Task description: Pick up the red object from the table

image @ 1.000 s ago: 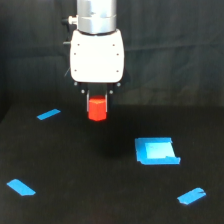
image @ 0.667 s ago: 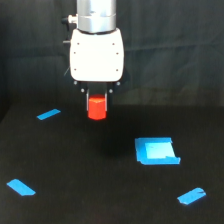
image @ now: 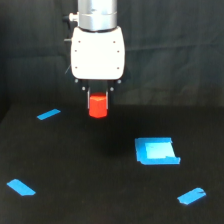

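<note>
On the exterior view's left, a blue tape strip (image: 21,187) lay near the front of the black table (image: 80,170), and another tape strip (image: 48,114) sat farther back. Just right of that one, my fingers (image: 98,98) pinched the red object (image: 98,106) between them, under my white body (image: 97,52); whether the block touched the table I could not tell. Further right lay the blue square patch (image: 156,151), well apart from the block, and a third strip (image: 191,196) near the front right.
</note>
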### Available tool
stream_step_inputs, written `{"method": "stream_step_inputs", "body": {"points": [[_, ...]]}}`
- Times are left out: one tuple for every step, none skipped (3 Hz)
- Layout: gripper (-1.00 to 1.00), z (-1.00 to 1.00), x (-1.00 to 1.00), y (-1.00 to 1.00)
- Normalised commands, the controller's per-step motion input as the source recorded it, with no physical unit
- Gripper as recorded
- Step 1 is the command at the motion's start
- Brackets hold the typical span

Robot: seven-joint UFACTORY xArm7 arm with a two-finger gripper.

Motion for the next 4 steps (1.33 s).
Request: {"method": "stream_step_inputs", "body": {"points": [[-0.94, -0.02, 0.09, 0.06], [-1.00, -0.01, 0.04, -0.05], [-0.98, 0.08, 0.06, 0.08], [-0.99, 0.03, 0.08, 0.10]]}}
